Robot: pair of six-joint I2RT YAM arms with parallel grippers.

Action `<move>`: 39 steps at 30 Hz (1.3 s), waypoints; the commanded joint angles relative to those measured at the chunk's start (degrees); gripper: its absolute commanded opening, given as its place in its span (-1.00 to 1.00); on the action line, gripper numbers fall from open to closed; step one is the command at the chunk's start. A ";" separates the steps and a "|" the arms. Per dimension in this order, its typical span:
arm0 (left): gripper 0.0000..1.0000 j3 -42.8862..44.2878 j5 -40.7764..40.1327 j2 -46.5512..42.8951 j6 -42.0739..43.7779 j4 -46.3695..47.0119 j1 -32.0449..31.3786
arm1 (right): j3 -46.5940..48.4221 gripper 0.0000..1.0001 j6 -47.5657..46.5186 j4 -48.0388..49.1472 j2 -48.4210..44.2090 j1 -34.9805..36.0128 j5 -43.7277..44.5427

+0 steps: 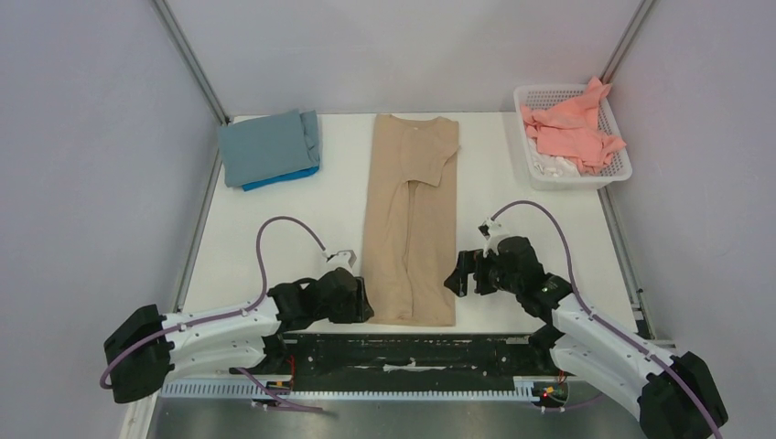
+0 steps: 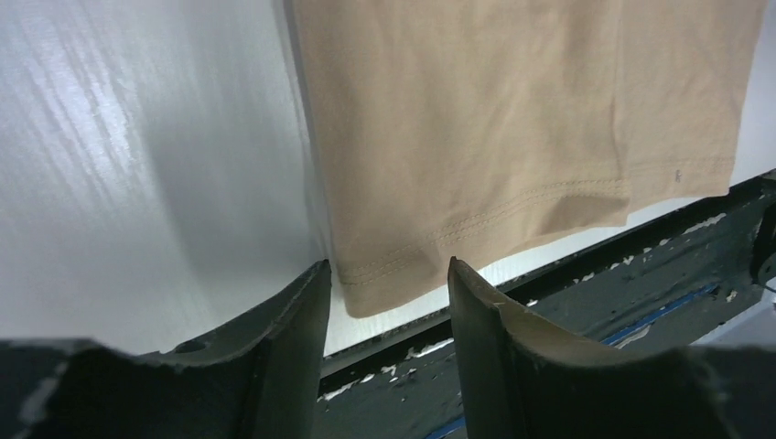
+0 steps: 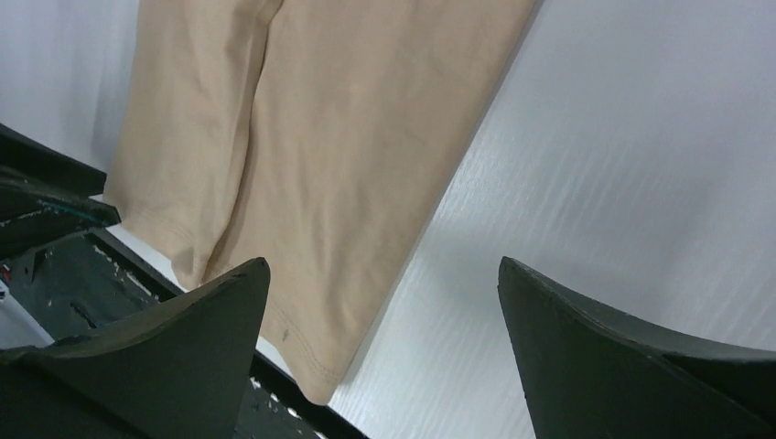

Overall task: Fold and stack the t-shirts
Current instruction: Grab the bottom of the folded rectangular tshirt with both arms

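The beige t-shirt (image 1: 412, 219) lies flat down the middle of the worktop (image 1: 274, 238), folded into a long strip with the collar at the far end and the hem at the near edge. Its near left hem corner (image 2: 384, 283) sits just between the fingers of the left pincer (image 2: 389, 270). The near right edge of the strip runs just beside the right pincer (image 3: 382, 265).

At the far left, a folded grey-blue t-shirt (image 1: 270, 146) rests on a bright blue t-shirt (image 1: 284, 178). At the far right, a salmon pink t-shirt (image 1: 572, 128) lies crumpled in a white lattice basket (image 1: 528, 151).

The worktop is white. A dark rail (image 1: 412, 352) with chipped paint runs along its near edge, and pale walls (image 1: 91, 137) with metal corner posts (image 1: 192, 64) close in the sides and back.

The left pincer (image 1: 363, 302) is low at the hem, its jaws parted narrowly around the corner with a gap showing. Whether the fingers touch the cloth cannot be told. The right pincer (image 1: 460, 274) is spread wide and holds nothing.
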 commanded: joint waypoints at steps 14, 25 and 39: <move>-0.96 -2.56 1.98 4.86 -2.83 4.80 -0.24 | -2.96 0.73 5.99 -10.59 -0.22 10.09 -7.11; -0.95 -4.32 3.47 4.26 -4.24 8.39 -0.19 | -8.49 0.14 15.00 -8.04 -2.82 13.50 -2.11; -0.95 -5.75 7.93 4.09 -5.11 8.80 -0.19 | -8.85 -1.00 12.98 -8.89 -3.51 15.03 -4.25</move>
